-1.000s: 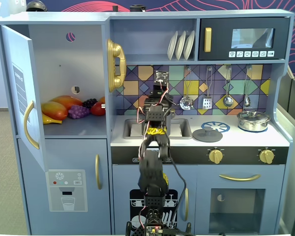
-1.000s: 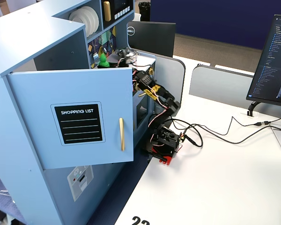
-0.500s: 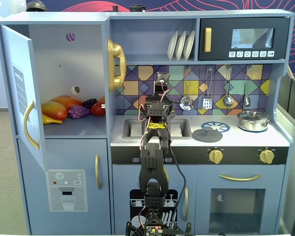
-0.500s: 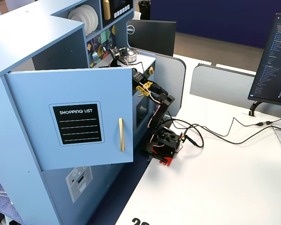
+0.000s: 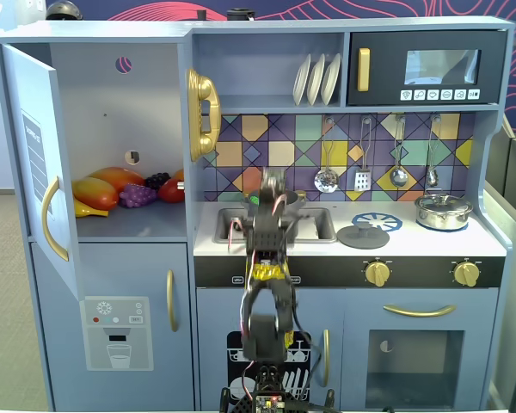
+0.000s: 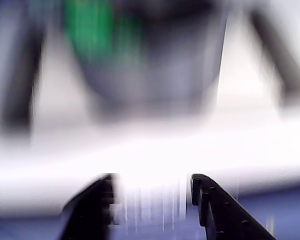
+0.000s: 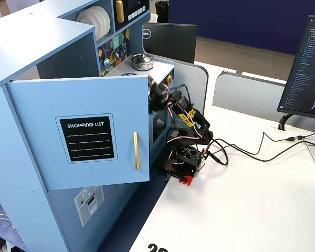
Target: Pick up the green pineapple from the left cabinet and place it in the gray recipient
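Gripper (image 6: 152, 192) fingers stand apart, empty, over the sink's near edge. Beyond, a green blur, the green pineapple (image 6: 87, 27), sits upper left inside the gray recipient (image 6: 155, 70); its axis is unreadable.

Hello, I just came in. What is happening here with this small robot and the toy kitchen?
A small robot arm stands before a toy kitchen and reaches over its sink. The blurred wrist view shows the gripper open and empty, facing a gray pot with something green inside, probably the green pineapple. The left cabinet is open, with other toy fruit on its shelf.
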Tool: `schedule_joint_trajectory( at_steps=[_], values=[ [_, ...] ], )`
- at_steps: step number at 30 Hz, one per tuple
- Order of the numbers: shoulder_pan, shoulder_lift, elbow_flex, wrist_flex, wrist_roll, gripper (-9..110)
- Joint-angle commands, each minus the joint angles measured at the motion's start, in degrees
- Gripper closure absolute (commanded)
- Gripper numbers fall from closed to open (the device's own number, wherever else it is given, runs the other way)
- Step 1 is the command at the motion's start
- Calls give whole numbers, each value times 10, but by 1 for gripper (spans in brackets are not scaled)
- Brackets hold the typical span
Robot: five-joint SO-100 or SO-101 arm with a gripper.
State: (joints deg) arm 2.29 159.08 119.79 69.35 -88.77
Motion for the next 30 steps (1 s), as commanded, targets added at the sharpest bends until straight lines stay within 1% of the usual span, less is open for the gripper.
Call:
schedule_joint_trajectory(
  at_steps=[1,6,8,10,11,14,22,24,28,30],
  values=[
    [-4,34,131,37,13,101],
    [-16,65,381,-103,21,101],
    [-26,85,458,-136,21,101],
    [-33,105,504,-140,18,101],
    [-34,114,519,-134,22,101],
    [-48,127,521,-62,47,101],
    [-48,215,522,171,49,101],
    [-46,227,522,175,62,101],
    [-46,229,522,182,24,99],
    [-47,229,522,182,22,98]
  ],
)
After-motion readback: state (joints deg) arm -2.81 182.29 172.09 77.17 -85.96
